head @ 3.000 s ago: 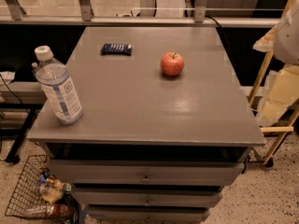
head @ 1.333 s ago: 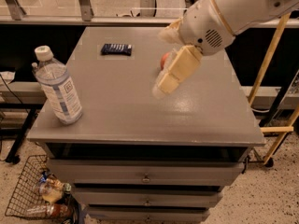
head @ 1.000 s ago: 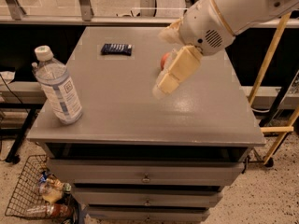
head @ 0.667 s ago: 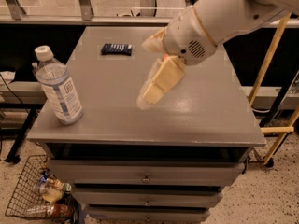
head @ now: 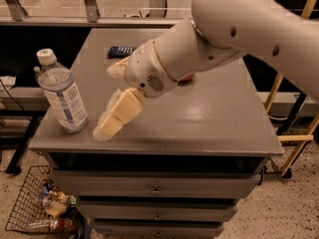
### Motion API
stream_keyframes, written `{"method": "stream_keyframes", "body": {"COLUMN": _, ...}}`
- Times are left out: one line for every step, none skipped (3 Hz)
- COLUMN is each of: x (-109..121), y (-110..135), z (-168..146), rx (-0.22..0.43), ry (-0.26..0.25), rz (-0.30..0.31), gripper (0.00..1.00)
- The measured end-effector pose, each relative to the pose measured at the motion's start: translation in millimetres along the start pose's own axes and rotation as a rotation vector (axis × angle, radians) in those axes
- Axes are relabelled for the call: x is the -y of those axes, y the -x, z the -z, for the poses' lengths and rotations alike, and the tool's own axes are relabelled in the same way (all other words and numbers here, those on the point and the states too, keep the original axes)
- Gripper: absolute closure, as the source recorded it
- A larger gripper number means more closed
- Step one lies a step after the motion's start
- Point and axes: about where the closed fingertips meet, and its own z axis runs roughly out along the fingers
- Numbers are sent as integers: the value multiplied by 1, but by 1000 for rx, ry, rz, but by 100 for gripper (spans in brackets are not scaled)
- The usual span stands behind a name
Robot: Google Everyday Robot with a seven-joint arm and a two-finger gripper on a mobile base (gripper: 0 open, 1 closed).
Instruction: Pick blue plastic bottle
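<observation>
Gripper (head: 105, 102) left of centre frame, low over the grey table (head: 209, 128), nosing toward the left edge. Two pale fingers (head: 119, 114) stand apart, nothing between them. Not touching anything that I can see.

Blue plastic bottle (head: 62, 97) upright at far left of frame, just beside the gripper's lower finger, a narrow gap of tabletop between. White cap (head: 46, 56) on. It stands close to the table's left edge and not far from the front edge.

Risks, as judged from here:
- Lower finger leads. If it meets the bottle's side before the jaws straddle it, the bottle gets pushed left; tall and narrow, it would likely tip, and the edge is right there, with a wire basket (head: 30, 208) on the floor below.
- Jaws look angled to the bottle's axis. A skewed close on a round, smooth body could squirt it out sideways.
- Thin clear plastic may give under squeeze and slip on lift, especially over the paper label.
- Forearm covers most of the apple (head: 187, 77), centre frame; a low sweep could roll it.
- Dark-blue bar (head: 121, 51) at upper left, well apart, no concern.
</observation>
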Motion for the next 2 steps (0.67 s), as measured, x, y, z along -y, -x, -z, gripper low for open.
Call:
{"method": "stream_keyframes", "body": {"x": 11, "y": 4, "z": -30, "rx": 41, "ry": -9, "rz": 8, "gripper": 0}}
{"method": "stream_keyframes", "body": {"x": 20, "y": 10, "z": -52, "rx": 81, "ry": -15, "rz": 23, "gripper": 0}}
